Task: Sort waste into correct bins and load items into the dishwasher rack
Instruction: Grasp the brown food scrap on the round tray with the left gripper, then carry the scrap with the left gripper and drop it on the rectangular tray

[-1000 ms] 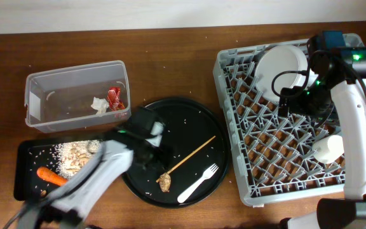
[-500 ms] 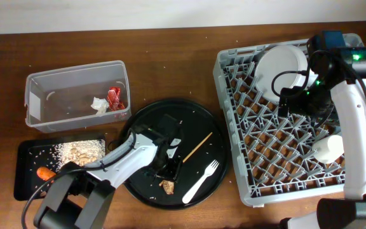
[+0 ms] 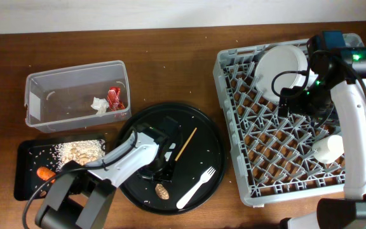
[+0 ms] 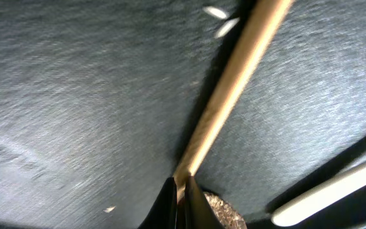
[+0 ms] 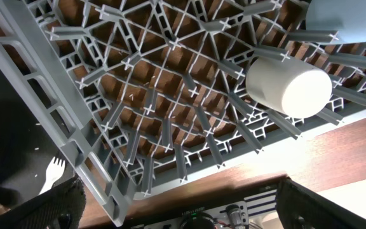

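Observation:
On the round black tray lies the thin wooden chopstick. My left gripper is shut at its near end, the two black fingertips together just above the tray. The small brown lump sits right beside the tips. The white fork lies nearby. My right gripper hangs wide open and holds nothing above the grey dishwasher rack.
The rack holds a pale plate, a cream cup and a blue cup. The clear tub holds a red wrapper and tissue. The black rectangular tray holds rice scraps and carrot.
The left gripper came down over the round tray and shut at the chopstick's end. The chopstick swung left; the lump and fork shifted slightly toward the front. The right arm stayed still.

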`<state>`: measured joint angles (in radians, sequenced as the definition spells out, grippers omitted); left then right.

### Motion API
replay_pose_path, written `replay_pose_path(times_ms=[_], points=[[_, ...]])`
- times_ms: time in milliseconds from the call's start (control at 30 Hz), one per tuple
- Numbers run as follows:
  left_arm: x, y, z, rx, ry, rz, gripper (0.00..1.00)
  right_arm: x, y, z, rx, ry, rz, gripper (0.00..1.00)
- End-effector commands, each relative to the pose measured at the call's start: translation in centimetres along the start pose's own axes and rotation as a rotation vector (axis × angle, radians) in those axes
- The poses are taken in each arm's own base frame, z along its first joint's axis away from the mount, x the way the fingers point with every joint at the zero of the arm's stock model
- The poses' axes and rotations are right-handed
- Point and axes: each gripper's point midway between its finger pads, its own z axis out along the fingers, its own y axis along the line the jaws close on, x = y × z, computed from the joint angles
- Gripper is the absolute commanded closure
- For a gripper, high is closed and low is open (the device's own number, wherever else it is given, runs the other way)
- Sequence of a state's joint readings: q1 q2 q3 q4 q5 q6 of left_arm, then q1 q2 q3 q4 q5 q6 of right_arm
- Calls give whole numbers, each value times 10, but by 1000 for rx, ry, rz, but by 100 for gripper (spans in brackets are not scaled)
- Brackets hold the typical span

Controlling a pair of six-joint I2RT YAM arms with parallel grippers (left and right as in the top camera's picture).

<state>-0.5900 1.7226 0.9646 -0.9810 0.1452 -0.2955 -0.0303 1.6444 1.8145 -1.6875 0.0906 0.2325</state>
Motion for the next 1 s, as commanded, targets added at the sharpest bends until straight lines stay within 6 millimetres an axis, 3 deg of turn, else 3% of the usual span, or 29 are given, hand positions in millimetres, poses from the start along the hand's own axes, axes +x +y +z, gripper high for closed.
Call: replay_pose_path(times_ms=[0, 167, 233, 400, 567, 800, 967], points=[[-21, 6, -37, -70, -122, 9, 99, 1, -5, -6, 14, -27, 5, 2], [-26, 5, -74, -57, -217, 4, 99, 1, -5, -6, 14, -27, 5, 2], [-23, 18, -82, -87, -232, -23, 100, 1, -5, -6, 14, -27, 5, 2], [-13, 80, -110, -139, -289, -218, 100, 1, -5, -6, 14, -27, 5, 2], [4, 163, -128, -237, -327, -495, 100, 1, -5, -6, 14, -27, 5, 2], [44, 253, -121, -231, -339, -976, 100, 1, -5, -6, 14, -27, 5, 2], [57, 292, -111, -230, -390, -1140, 100, 1, -5, -6, 14, -27, 5, 2]])
